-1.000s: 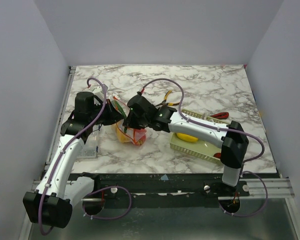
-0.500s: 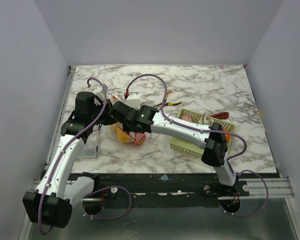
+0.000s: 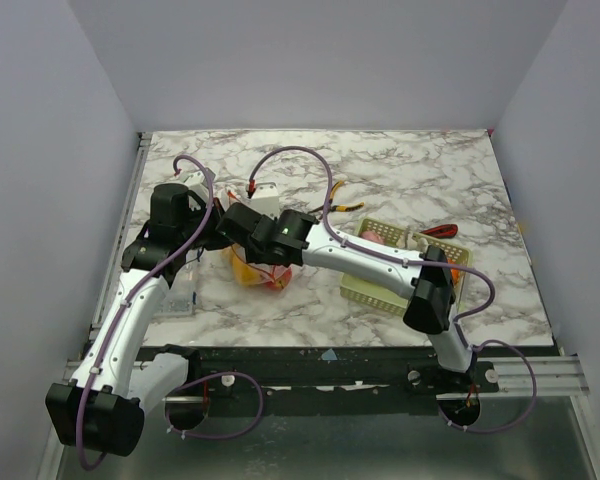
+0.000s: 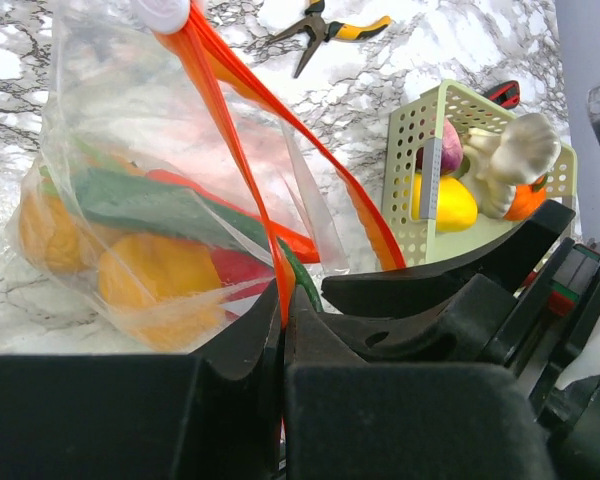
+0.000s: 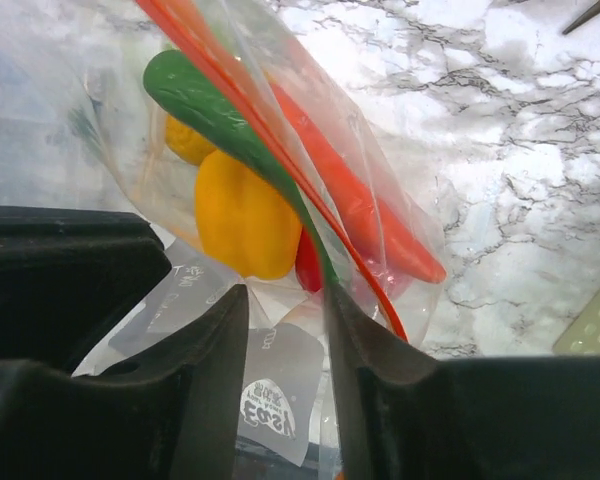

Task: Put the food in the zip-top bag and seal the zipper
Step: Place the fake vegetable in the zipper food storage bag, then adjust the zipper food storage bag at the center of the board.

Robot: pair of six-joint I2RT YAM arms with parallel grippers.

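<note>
The clear zip-top bag (image 3: 260,270) lies between the two grippers, partly lifted. In the left wrist view the bag (image 4: 110,130) holds a yellow pepper (image 4: 155,285), a green piece (image 4: 150,205) and red pieces. My left gripper (image 4: 280,300) is shut on the red-orange zipper (image 4: 230,130), which gapes apart further up. My right gripper (image 5: 285,330) is open, with bag plastic between its fingers (image 5: 380,380) and the zipper (image 5: 240,100) running past the right finger. More food stays in the basket: a yellow mango (image 4: 450,200) and a purple piece (image 4: 448,150).
The pale green mesh basket (image 3: 358,290) stands right of the bag, under the right arm. It also holds a white garlic bulb (image 4: 515,155). Yellow-handled pliers (image 3: 342,206) lie behind it, and a red-handled tool (image 3: 440,231) lies at its far right.
The right arm has turned, but its gripper is still close beside the left gripper. In the last half second almost nothing has moved. The left gripper has kept its hold.
</note>
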